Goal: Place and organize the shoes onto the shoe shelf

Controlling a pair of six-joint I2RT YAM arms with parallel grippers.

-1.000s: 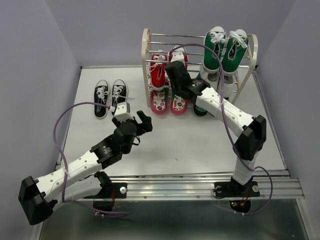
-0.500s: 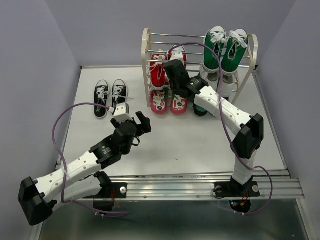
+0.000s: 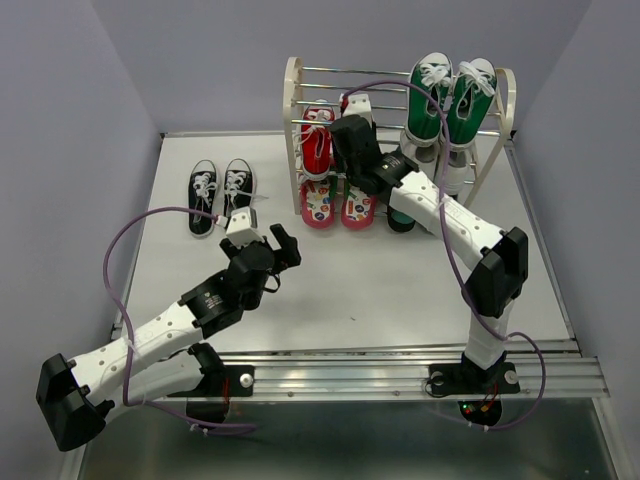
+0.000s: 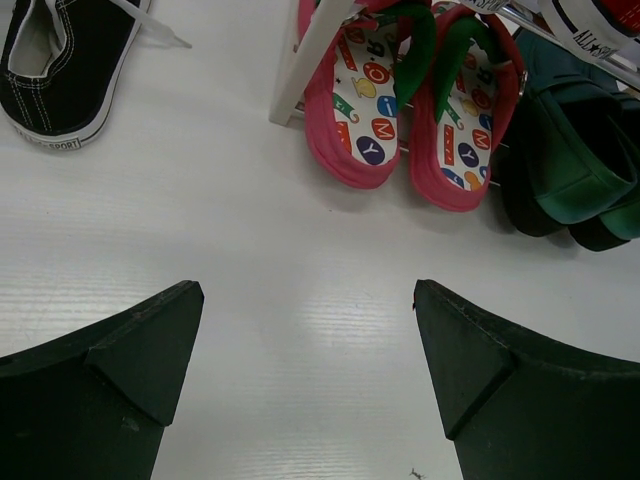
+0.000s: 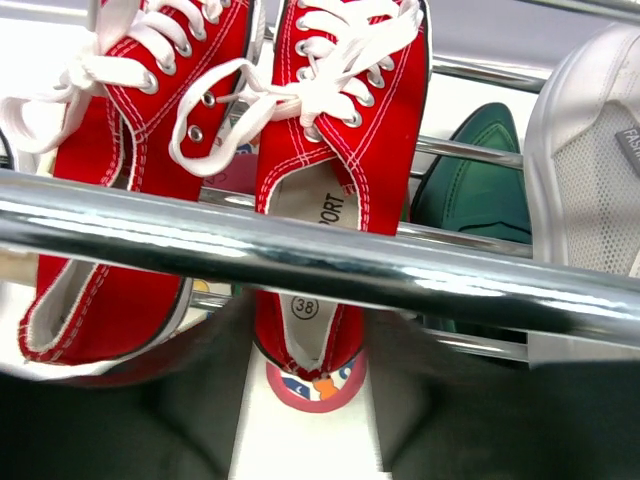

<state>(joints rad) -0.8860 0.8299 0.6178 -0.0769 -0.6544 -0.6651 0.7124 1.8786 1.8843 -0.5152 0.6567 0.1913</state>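
Right hand (image 3: pixel 350 132) straddles red sneaker (image 5: pixel 320 150) heel at shoe shelf (image 3: pixel 292 100); left hand (image 4: pixel 308 345) spread.

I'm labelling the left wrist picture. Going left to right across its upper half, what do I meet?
black sneaker → white shelf leg → first flip-flop → second flip-flop → dark green boot

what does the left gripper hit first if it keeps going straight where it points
Most likely the flip-flops at the foot of the shoe shelf; the open left gripper has only bare table before them, though its downward tilt is unclear.
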